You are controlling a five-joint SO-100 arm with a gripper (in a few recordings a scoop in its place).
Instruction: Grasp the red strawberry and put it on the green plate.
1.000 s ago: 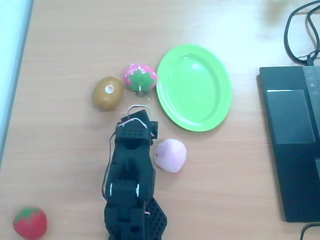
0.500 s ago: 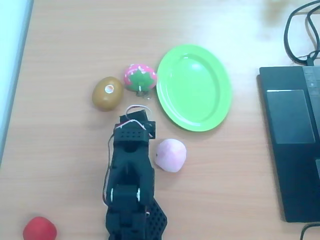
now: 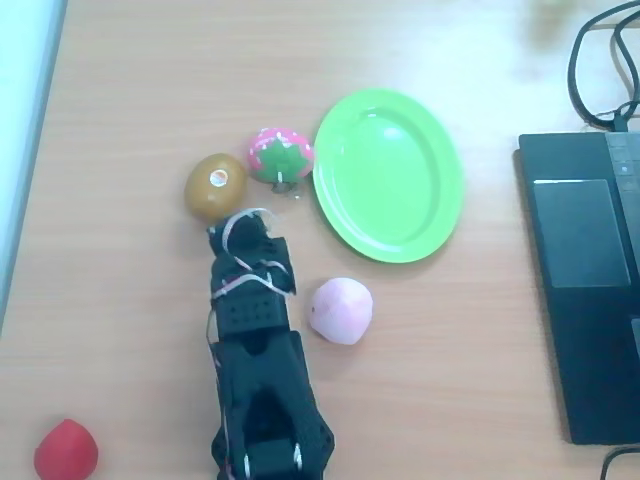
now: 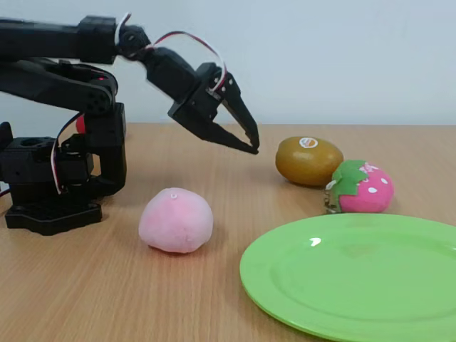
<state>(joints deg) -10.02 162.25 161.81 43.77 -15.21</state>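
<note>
The red strawberry lies at the table's bottom left corner in the overhead view, far from everything else, its red side up. The green plate sits right of centre, and its near rim fills the lower right of the fixed view. My black gripper hangs above the table just below the brown kiwi, pointing toward it. Its fingers are shut with nothing between them.
A brown kiwi and a pink dotted strawberry lie left of the plate. A pale pink round fruit rests beside my arm. A dark laptop and cables occupy the right edge.
My arm has swung left, bringing the gripper closer to the kiwi. The red strawberry has rolled a little, and its green leaf patch has turned out of sight.
</note>
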